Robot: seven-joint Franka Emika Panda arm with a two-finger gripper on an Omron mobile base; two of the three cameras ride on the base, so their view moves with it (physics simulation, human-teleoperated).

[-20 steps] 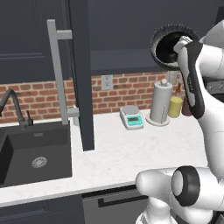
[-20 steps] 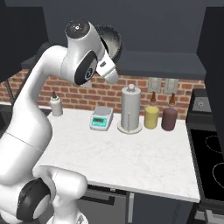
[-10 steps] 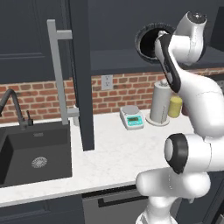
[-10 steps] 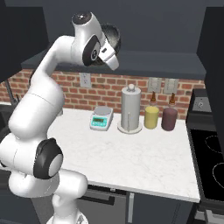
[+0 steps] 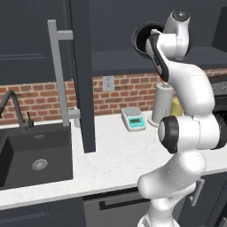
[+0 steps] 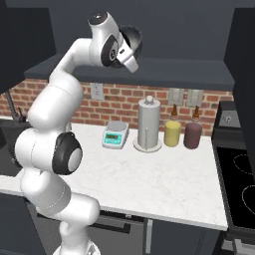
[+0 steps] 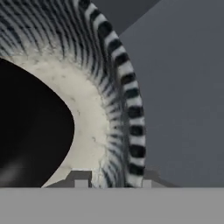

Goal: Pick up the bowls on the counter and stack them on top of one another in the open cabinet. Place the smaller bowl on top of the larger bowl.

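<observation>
High at the open cabinet (image 5: pixel 119 60), the larger bowl (image 5: pixel 142 39) (image 6: pixel 132 37) hangs tipped on its side just over the dark shelf (image 6: pixel 189 72). In the hand view its streaked grey rim (image 7: pixel 127 109) runs between my gripper's (image 7: pixel 113 181) two tips, one inside the bowl and one outside. The gripper is shut on that rim. Inside the bowl a pale band gives way to a glossy black patch (image 7: pixel 30 131). I cannot tell whether that patch is the smaller bowl or the grey bowl's own dark inside. The white counter (image 5: pixel 115 159) lies far below.
The cabinet door (image 5: pixel 82 75) with its long grey handle (image 5: pixel 57 75) stands open left of the arm. On the counter are a black sink (image 5: pixel 35 159), a small scale (image 6: pixel 114 134), a paper towel roll (image 6: pixel 148 124) and two bottles (image 6: pixel 173 132). A stove (image 6: pixel 239 184) lies at the right.
The arm has stretched upward and carried the bowl left in the left base view, further in over the cabinet shelf. Things on the counter have not moved.
</observation>
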